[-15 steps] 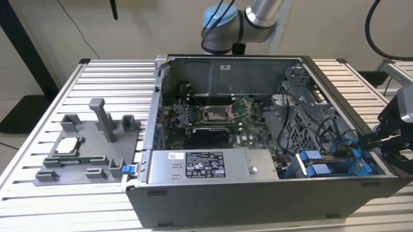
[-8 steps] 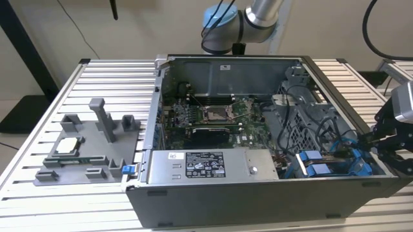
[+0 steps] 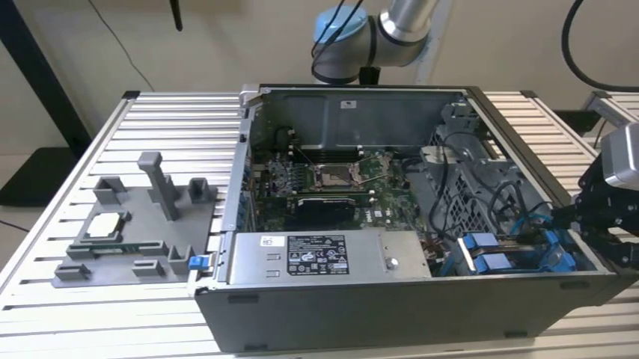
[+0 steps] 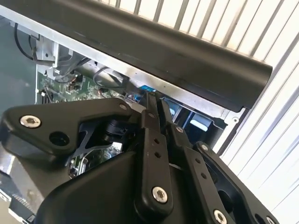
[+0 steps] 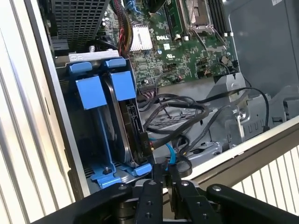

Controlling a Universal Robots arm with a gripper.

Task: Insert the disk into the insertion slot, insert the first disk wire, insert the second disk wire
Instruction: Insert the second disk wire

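Note:
The disk (image 5: 132, 122) stands on edge inside the insertion slot (image 5: 65, 122), framed by its blue carrier (image 5: 123, 85). In the exterior view the slot (image 3: 519, 258) sits in the case's near right corner, blue tabs showing. My gripper (image 5: 163, 169) hangs just off the disk's connector end, over the case's right wall (image 3: 565, 219). Its fingers are pressed together (image 4: 156, 100) and pinch the end of a thin blue disk wire (image 5: 169, 152). The wire runs from the fingertips back into the case (image 3: 534, 217).
A silver power supply box (image 3: 319, 258) lies along the case front beside the slot. The motherboard (image 3: 330, 183) fills the middle. Black cables (image 5: 187, 114) loop next to the disk. A perforated cage (image 5: 79, 18) stands beyond the slot. A grey fixture (image 3: 140, 224) sits on the slatted table.

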